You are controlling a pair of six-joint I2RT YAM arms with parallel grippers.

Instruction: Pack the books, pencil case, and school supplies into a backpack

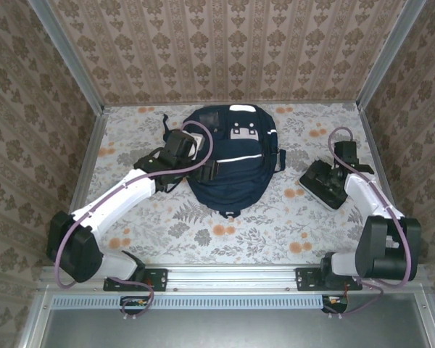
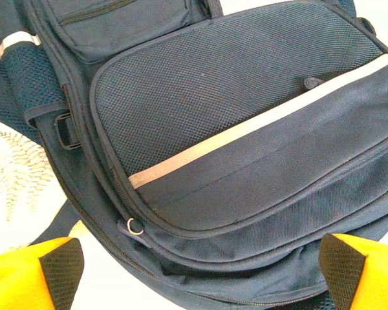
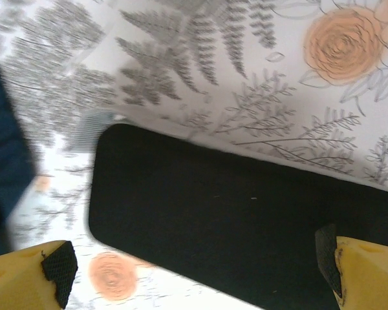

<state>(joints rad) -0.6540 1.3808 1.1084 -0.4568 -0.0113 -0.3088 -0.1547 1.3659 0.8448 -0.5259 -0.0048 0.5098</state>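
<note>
The backpack lies flat, front side up, in the middle of the flowered surface. Every zip seen from the left wrist looks shut.

The left tool hangs over the backpack's left flank with its jaws wide and nothing between them. From its own camera, the left tool looks down on the mesh front panel, the white stripe and a small ring-shaped zip pull on the seam below that panel.

Well to the right of the backpack, the right tool hovers over a flat black thing with rounded corners, probably the black book. It lies on the surface apart from the backpack. That tool's jaws are also wide and hold nothing. Its wrist view shows the black book spreading under the right tool. I cannot tell whether the pads touch it.

This looks like an early step, with the bag to be opened and the first item to be lifted. The next move on the left calls for narrowing onto the zip pull and drawing it along the seam. A thin cover lying flat gives the right tool little edge, so it must come down at one end or slide the book.
</note>
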